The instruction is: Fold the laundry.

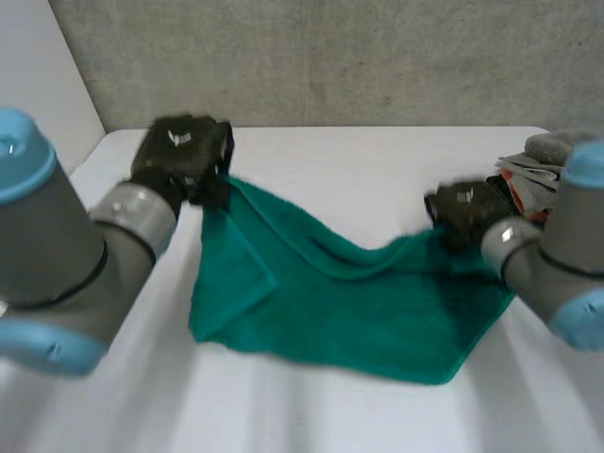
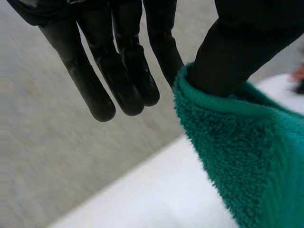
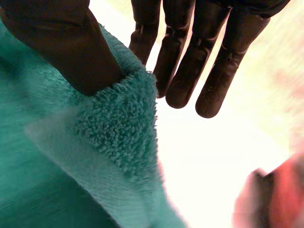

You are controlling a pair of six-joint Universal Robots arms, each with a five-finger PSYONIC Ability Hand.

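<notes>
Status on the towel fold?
Left hand pinches green towel corner. Right hand pinches other far corner. Far edge up, rest on table. Clothes pile beside right hand.

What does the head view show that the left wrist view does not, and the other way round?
Head view: the whole green towel, the right hand on its far right corner, more laundry beside that arm. Left wrist view: the thumb against the towel's hem, fingers straight. Both: the left hand holding a towel corner.

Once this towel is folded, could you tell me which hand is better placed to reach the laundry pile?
Right, probably. The right hand pinches the green towel just beside the laundry pile; the left hand holds the opposite corner.
</notes>
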